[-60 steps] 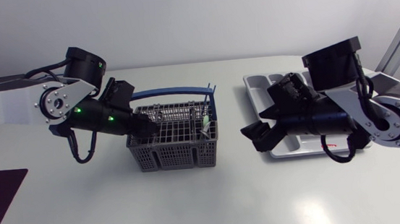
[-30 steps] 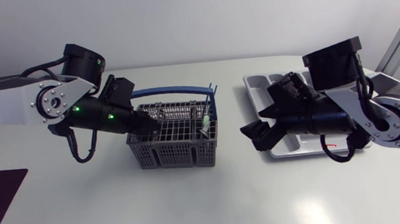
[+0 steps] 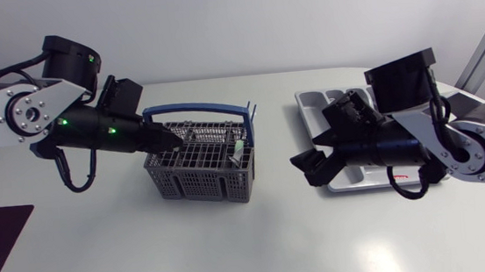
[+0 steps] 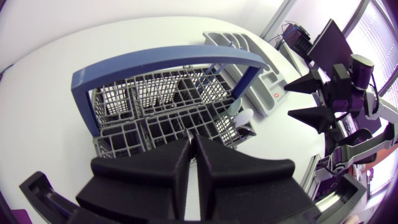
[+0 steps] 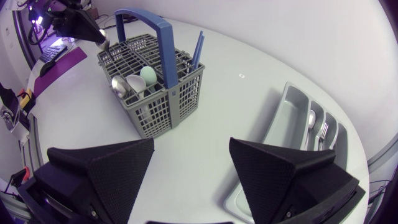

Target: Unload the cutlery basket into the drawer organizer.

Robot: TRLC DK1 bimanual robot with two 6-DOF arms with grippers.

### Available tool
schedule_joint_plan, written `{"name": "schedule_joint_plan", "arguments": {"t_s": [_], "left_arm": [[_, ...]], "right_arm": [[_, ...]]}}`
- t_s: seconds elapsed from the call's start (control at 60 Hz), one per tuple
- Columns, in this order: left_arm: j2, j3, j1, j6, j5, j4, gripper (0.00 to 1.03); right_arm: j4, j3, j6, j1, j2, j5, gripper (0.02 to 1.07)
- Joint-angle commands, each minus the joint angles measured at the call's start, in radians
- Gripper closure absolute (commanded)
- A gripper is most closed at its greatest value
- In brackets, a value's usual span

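Head view: the cutlery basket (image 3: pixel 199 168) stands on the bench (image 3: pixel 235 251), well apart from the drawer organizer (image 3: pixel 310 102). The left tool (image 3: pixel 171 142) sits at the basket's rim. The right tool (image 3: pixel 308 164) hangs between basket and organizer.

Left wrist view: the left tool (image 4: pixel 193 142) is clenched over the basket's grid. I cannot tell whether it pinches anything.

Right wrist view: the right tool (image 5: pixel 191 149) is released, spread wide and empty. The metal spoons (image 5: pixel 124 84) and a pale green spoon (image 5: pixel 148 74) stand bowl-up in the basket. A fork (image 5: pixel 323 130) lies in the organizer.

The cutlery is probably light, stiff and slick, so pinch the neck just under the bowl, across its flat sides. The basket seems light enough to slide.
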Motion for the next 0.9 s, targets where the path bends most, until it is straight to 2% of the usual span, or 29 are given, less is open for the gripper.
{"name": "schedule_joint_plan", "arguments": {"t_s": [0.0, 0.267, 0.633, 0.817, 0.883], "left_arm": [[-0.018, 0.031, 0.026, 0.010, 0.022, -0.020, 0.97], [-0.044, 0.032, 0.092, 0.006, 0.108, -0.046, 0.97], [-0.195, 0.045, 0.089, -0.010, 0.131, -0.086, 0.97], [-0.271, 0.055, 0.075, -0.020, 0.134, -0.101, 0.97], [-0.298, 0.069, 0.069, -0.023, 0.159, -0.110, 0.97]], "right_arm": [[0.004, -0.016, -0.012, 0.009, 0.017, -0.002, 0.20], [-0.005, -0.016, -0.012, 0.023, 0.014, 0.000, 0.20], [-0.037, -0.013, -0.049, 0.061, -0.058, 0.009, 0.20], [-0.035, -0.038, -0.107, 0.104, -0.195, 0.011, 0.20], [-0.037, -0.041, -0.132, 0.131, -0.251, 0.011, 0.20]]}}
